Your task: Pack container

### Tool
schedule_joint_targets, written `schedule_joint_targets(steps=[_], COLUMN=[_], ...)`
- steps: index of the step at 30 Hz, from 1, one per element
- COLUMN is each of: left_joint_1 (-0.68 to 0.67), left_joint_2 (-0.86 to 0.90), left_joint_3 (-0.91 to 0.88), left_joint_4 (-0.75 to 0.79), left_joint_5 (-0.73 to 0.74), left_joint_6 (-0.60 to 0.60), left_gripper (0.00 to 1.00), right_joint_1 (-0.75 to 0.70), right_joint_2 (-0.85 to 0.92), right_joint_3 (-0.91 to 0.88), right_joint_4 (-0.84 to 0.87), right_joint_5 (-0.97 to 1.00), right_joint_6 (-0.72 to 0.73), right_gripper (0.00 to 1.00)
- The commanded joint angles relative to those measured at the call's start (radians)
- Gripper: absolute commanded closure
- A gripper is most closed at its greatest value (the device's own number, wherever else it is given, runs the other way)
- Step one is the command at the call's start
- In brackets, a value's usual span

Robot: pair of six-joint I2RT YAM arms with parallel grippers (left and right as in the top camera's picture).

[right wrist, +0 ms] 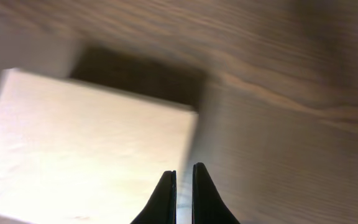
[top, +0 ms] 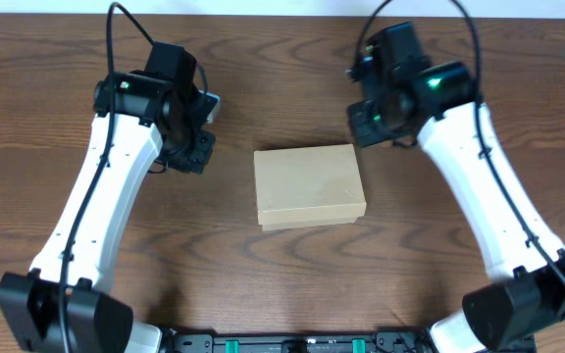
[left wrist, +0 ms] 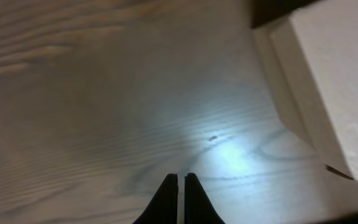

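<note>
The container point(top: 308, 184) is a plain tan cardboard box lying in the middle of the table with its flap lid down. My left gripper point(top: 194, 155) hovers over bare wood just left of the box, fingers shut and empty. In the left wrist view the fingers point(left wrist: 181, 177) are together and the box point(left wrist: 334, 81) is at the right. My right gripper point(top: 366, 126) is above the box's far right corner. In the right wrist view its fingers point(right wrist: 183, 171) are nearly together with nothing between them, over the box's edge point(right wrist: 86, 149).
The wooden table point(top: 67, 59) surrounds the box. The arm bases point(top: 292, 343) stand at the front edge. Cables run from both wrists toward the front.
</note>
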Motion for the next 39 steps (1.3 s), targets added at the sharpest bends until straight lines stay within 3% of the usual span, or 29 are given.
schedule_joint_targets(steps=[1,13,39], left_joint_1=[-0.004,0.005,0.005], left_joint_2=[-0.065,-0.26,-0.269], left_joint_3=[-0.055,-0.378,-0.393], left_joint_4=[0.017,0.19,0.192], left_joint_5=[-0.079,-0.087,-0.109], left_joint_6=[-0.046,-0.124,-0.134], left_gripper=[0.94,0.94,0.92], right_joint_1=[0.096,0.289,0.303], right_joint_2=[-0.025,-0.025,-0.025], right_joint_3=[0.012,-0.041,-0.493], right_joint_4=[-0.004,-0.017,0.237], right_joint_5=[0.037,0.06,-0.001], right_joint_6=[0.131,0.273,0.391], right_gripper=[0.99,0.99,0.99])
